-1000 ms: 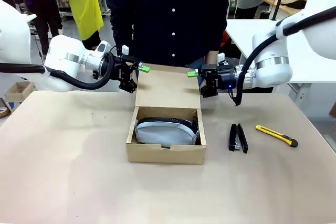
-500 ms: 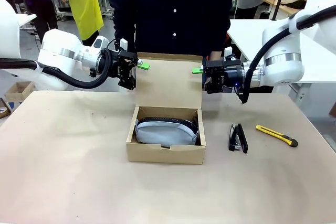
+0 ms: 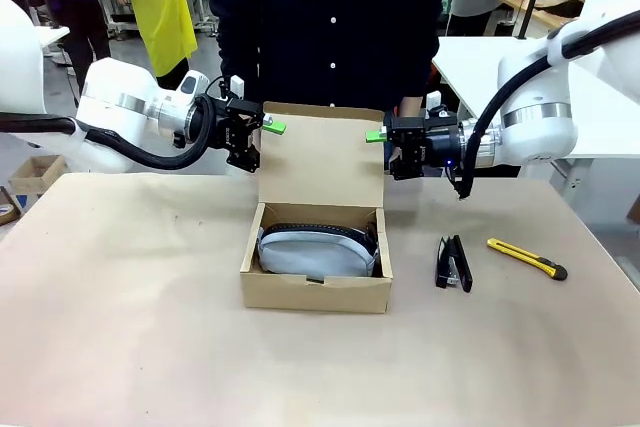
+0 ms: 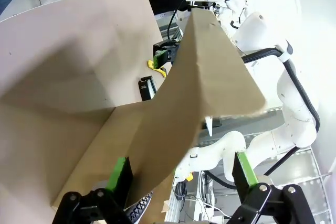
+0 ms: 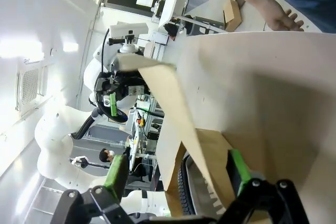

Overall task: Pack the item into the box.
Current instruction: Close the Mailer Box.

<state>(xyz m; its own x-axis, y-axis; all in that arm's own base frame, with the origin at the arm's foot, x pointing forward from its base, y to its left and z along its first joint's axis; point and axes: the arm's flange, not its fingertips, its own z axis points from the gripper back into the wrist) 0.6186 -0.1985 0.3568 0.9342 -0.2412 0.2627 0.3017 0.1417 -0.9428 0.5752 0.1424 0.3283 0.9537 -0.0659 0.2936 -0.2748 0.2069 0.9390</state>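
Front view: the item (image 3: 315, 250), a grey-blue pouch with a black zipper edge, is already lying flat inside the box (image 3: 315, 292), filling most of its length. Packing proper looks done. What's left is closing up.

Lid flap (image 3: 322, 162) stands upright at the far side of the box, not folded down, tuck tab not inserted. Left gripper (image 3: 258, 143) is at the flap's upper left corner, right gripper (image 3: 388, 152) at its upper right corner, both raised above the table (image 3: 130, 327).

Left wrist view: jaws spread wide, with the flap's edge running up between the green pads (image 4: 118, 173). The cardboard is close to one pad and well apart from the other, so it's straddled, not pinched. Right wrist view is the same: fingers apart, flap edge between them, no clamp on it, pouch and box interior visible below.

Judgement: late stage, item in. Remaining is to bring the flap forward and down over the pouch, then seat the tab in the front wall. The pouch sits about level with the rim, so the lid may need pressing.

Black stapler (image 3: 453, 263) and yellow utility knife (image 3: 527, 258) lie right of the box, untouched and not part of this. A person (image 3: 330, 27) stands at the far side, just behind the flap.
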